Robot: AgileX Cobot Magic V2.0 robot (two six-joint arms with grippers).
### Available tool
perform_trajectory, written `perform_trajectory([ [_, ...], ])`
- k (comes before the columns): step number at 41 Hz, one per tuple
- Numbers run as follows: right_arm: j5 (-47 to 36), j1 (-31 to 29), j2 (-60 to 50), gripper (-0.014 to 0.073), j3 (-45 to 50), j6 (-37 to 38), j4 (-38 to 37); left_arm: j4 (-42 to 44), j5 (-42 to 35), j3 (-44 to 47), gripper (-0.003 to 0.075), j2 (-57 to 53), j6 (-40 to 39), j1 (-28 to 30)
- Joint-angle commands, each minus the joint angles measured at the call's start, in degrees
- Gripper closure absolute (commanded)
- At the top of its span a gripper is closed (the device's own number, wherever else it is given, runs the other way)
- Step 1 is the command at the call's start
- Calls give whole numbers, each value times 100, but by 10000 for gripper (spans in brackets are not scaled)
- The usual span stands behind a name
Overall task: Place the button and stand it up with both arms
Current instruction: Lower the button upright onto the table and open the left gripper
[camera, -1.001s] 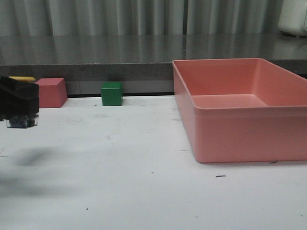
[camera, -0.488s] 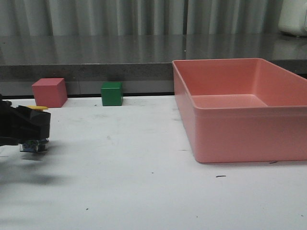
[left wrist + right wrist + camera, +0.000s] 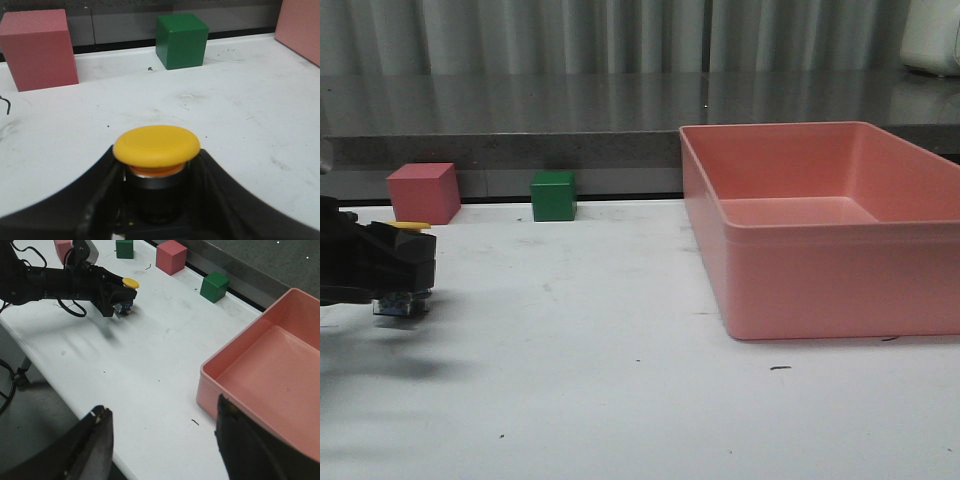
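The button (image 3: 156, 145) has a round yellow cap over a black collar and stands cap-up between the black fingers (image 3: 100, 200) of my left gripper (image 3: 156, 200), which is shut on its collar. In the front view the left gripper (image 3: 390, 265) is at the far left, with the yellow cap (image 3: 412, 226) above and the button's base (image 3: 400, 305) just over the white table; contact with the table cannot be told. My right gripper (image 3: 162, 407) hangs high above the table's near edge, open and empty, and looks down on the left arm (image 3: 55, 282) and the button (image 3: 131, 283).
A pink cube (image 3: 423, 192) and a green cube (image 3: 553, 195) stand at the table's back edge behind the left gripper. A large pink bin (image 3: 820, 280) fills the right side. The right wrist view shows further cubes (image 3: 124, 247) beyond the left arm.
The left gripper has come down and moved a little to the right with the button, from in front of the pink cube to just above the table.
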Motion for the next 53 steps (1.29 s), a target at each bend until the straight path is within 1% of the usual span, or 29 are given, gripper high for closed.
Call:
perform_trajectory([
  [1,-377,-8,8,127,-148,-33,21,-11,-1298,22,494,-190,-58,29],
  [14,-377,-8,8,127,-148,-33,21,202,-1298,356,312,-596,-58,29],
  [21,-377,-8,8,127,-148,-33,21,202,-1298,485,255,-623,-58,29],
  [26,-377,-8,8,127,-148,-33,21,202,-1298,579,235,-623,-58,29],
  [38,-377,-8,8,127,-148,-33,21,178,-1298,889,232,-673,-58,29],
  [45,-377,-8,8,127,-148,-33,21,72,-1287,1097,163,-916,-71,29],
  [48,-377,-8,8,127,-148,-33,21,66,-1253,1175,149,-1043,-71,29],
  [53,-377,-8,8,127,-148,-33,21,66,-1243,1304,149,-1234,-84,29],
])
